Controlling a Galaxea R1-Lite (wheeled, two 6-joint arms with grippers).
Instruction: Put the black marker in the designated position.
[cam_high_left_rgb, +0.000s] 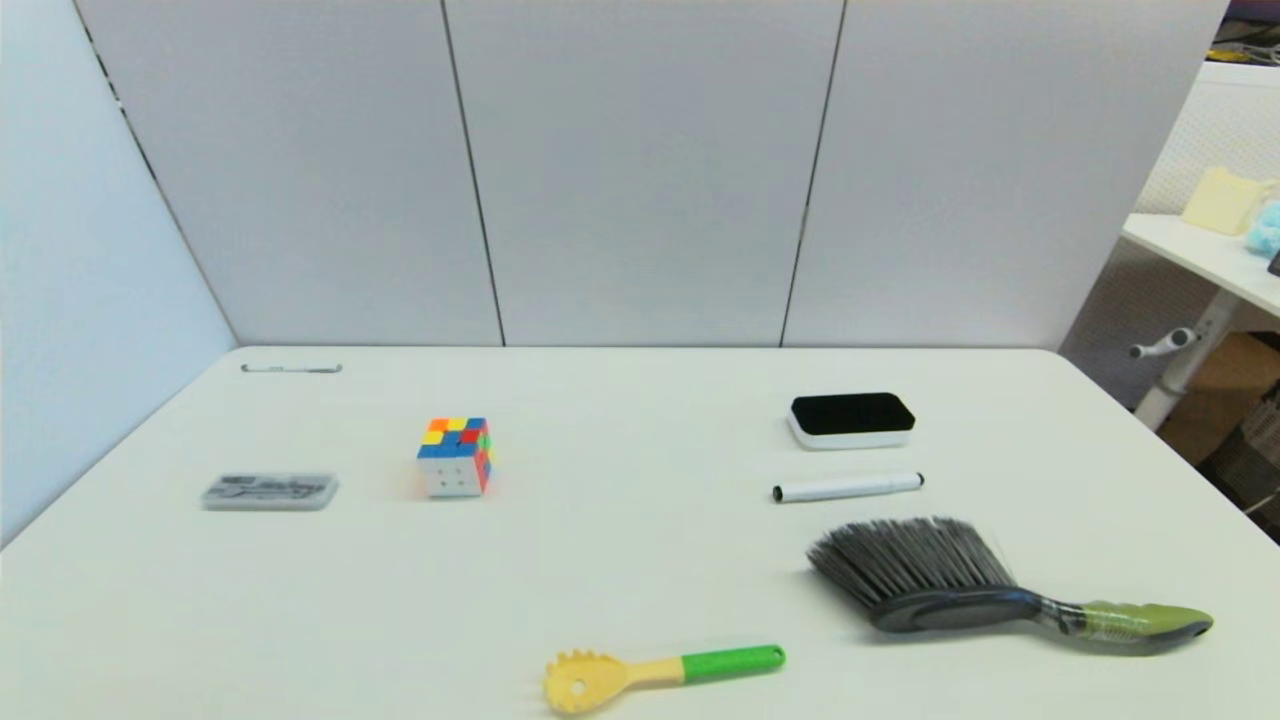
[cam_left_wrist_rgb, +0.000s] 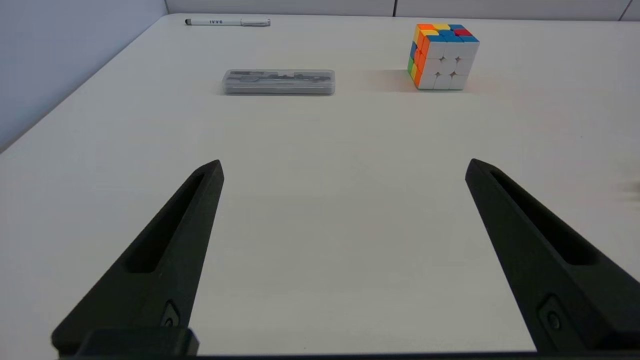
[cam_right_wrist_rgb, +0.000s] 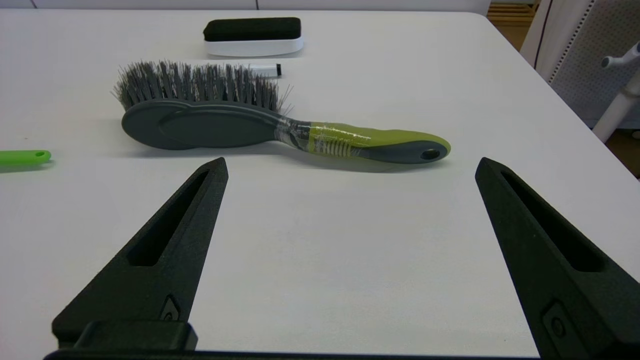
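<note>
The black marker, white-barrelled with black ends, lies flat on the table right of centre, between the eraser block behind it and the brush in front. In the right wrist view only one end of the marker shows past the brush bristles. My right gripper hangs open over bare table, short of the brush handle. My left gripper is open over bare table on the left side, with nothing between its fingers. Neither gripper appears in the head view. The designated position carries no mark on the white tabletop.
A colour cube stands left of centre and a clear flat case lies farther left. A thin whitish pen rests at the far left back edge. A yellow and green pasta spoon lies near the front edge.
</note>
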